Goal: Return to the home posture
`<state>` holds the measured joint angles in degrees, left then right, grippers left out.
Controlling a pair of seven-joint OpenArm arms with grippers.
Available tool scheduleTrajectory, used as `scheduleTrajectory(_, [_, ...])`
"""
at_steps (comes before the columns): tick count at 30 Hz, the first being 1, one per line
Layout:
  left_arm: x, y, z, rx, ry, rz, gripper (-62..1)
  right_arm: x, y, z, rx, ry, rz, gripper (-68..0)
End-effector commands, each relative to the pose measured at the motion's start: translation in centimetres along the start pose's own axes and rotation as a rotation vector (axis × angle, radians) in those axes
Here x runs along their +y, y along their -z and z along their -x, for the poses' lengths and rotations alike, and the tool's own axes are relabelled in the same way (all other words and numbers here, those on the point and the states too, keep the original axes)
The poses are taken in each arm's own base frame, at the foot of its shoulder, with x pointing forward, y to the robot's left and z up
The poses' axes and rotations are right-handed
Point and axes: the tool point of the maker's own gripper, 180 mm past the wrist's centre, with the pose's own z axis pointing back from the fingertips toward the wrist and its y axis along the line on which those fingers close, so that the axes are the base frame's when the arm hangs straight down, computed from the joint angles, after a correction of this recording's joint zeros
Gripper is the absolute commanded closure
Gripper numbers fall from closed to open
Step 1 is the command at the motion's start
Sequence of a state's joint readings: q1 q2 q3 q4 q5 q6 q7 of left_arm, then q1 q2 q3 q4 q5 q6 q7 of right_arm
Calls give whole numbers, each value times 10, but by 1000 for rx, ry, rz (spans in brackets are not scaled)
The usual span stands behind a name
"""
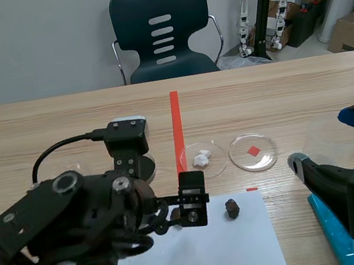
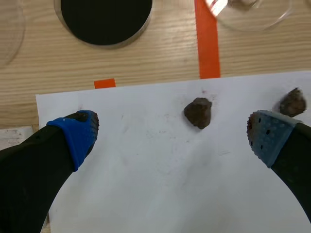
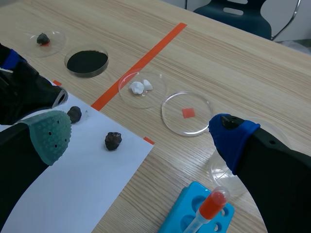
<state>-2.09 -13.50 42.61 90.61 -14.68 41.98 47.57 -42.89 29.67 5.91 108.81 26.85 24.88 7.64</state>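
My left gripper [image 2: 172, 131] hangs open over a white paper sheet [image 2: 160, 194]. A brown lump [image 2: 198, 112] lies on the paper just ahead, between its fingers, and a second lump [image 2: 293, 102] lies beside the right finger. In the scene view the left gripper [image 1: 188, 207] is low at the paper's far edge, next to a lump [image 1: 232, 208]. My right gripper [image 3: 140, 132] is open and holds nothing, raised at the table's right side [image 1: 331, 140]. Its view shows both lumps [image 3: 112, 141] [image 3: 74, 114] on the paper.
Beyond the paper stand a dish of white bits [image 1: 203, 159], a dish with a red square [image 1: 254, 151], a dish of black powder [image 3: 87, 61] and a dish with a dark lump [image 3: 44, 39]. A blue rack [image 3: 194, 213] holds a red-capped tube [image 3: 211, 204] under the right gripper. A chair [image 1: 162, 33] stands behind the table.
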Motion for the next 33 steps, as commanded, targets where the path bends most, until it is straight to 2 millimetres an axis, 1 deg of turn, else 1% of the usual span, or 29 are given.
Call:
scheduleTrajectory(1, [6,-9,-2,-49,7,-2,-623,0,0,-12,-38,-6,-3,-591])
scheduleTrajectory(4, [13,-26,-6,-140,14,22,-623,0,0,-12,-38,-6,-3,-591])
scheduleTrajectory(7, [24,-45,-9,-224,11,34,-623,0,0,-12,-38,-6,-3,-591])
scheduleTrajectory(10, [32,-63,-11,-284,50,71,-623,0,0,-12,-38,-6,-3,-591])
scheduleTrajectory(15, [36,-89,-15,-376,137,175,-623,0,0,-12,-38,-6,-3,-591])
scheduleTrajectory(19, [52,-107,-19,-440,187,172,-623,0,0,-12,-38,-6,-3,-591])
scheduleTrajectory(22, [60,-119,-21,-487,237,158,-623,0,0,-12,-38,-6,-3,-591])
scheduleTrajectory(28, [64,-142,-25,-570,308,156,-623,0,0,-12,-38,-6,-3,-591])
scheduleTrajectory(31, [63,-153,-27,-595,320,170,-623,0,0,-12,-38,-6,-3,-591])
scheduleTrajectory(33, [56,-161,-27,-605,336,206,-623,0,0,-12,-38,-6,-3,-591])
